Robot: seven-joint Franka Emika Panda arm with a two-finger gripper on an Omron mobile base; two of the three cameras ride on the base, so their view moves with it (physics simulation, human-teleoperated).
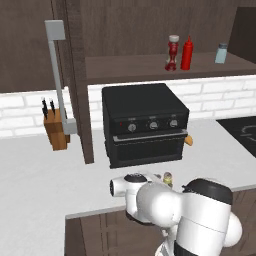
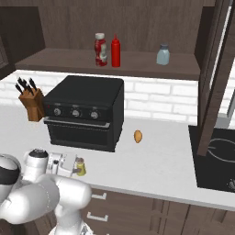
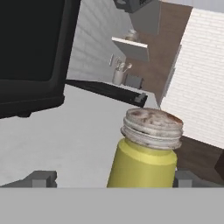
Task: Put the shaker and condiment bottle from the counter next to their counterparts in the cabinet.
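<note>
Standing on the counter (image 2: 160, 160) in front of the black toaster oven (image 2: 85, 112) is the shaker (image 2: 81, 167), close to the counter's front edge and near the oven's lower right corner. The oven rises directly behind it, between it and the cabinet (image 2: 114, 62) shelf above. A knife block (image 2: 31, 103) stands to the left of the oven, a small orange-brown item (image 2: 137, 136) lies on the counter to its right, and a dark cooktop (image 2: 215, 156) is further right.

On the cabinet shelf I count three things: the condiment bottle (image 2: 100, 49), just beside it the red squeeze bottle (image 2: 115, 51), and, well apart to the right, the pale blue shaker (image 2: 162, 54). One yellow shaker is on the counter.

The gripper (image 3: 111, 180) is level with the shaker, which stands upright between its two fingertips (image 3: 41, 178). The jaws are spread wider than the shaker: the left tip is clearly apart from it, and the right tip is just beside its body. Whether that tip touches, I cannot tell. It does not grip the shaker.
</note>
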